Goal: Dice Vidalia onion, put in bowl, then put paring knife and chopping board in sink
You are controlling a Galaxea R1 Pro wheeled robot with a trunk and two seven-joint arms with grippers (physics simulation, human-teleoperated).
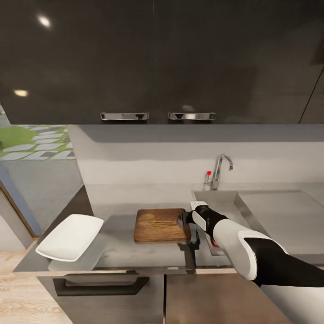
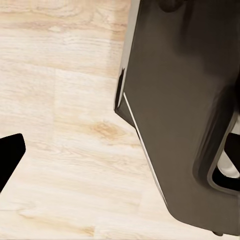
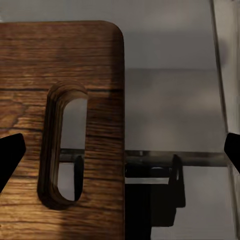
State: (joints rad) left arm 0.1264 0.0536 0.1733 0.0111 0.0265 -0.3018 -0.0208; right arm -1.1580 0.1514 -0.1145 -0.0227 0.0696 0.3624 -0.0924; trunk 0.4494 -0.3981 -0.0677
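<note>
The dark brown chopping board [image 1: 161, 225] lies near the front of the grey countertop [image 1: 121, 198], its slot handle [image 3: 65, 150] turned toward the sink [image 1: 225, 204]. My right gripper [image 1: 184, 220] hovers at that handle end. In the right wrist view the right gripper [image 3: 120, 157] is open, its black fingertips [image 3: 11, 159] wide apart, and the counter's shiny surface shows through the slot. The white bowl [image 1: 69, 236] sits at the countertop's left end. My left gripper [image 2: 120, 160] hangs low over the wood floor beside a dark cabinet. The onion is partly in view in the sink, by my right arm; the paring knife is out of view.
Glossy black upper cabinets [image 1: 157, 58] with chrome handles [image 1: 124, 116] hang over the counter. A chrome faucet [image 1: 220, 171] with a red knob stands behind the basin, and the steel drainboard [image 1: 283, 216] stretches to the right. Dark base cabinets [image 1: 103, 283] stand below.
</note>
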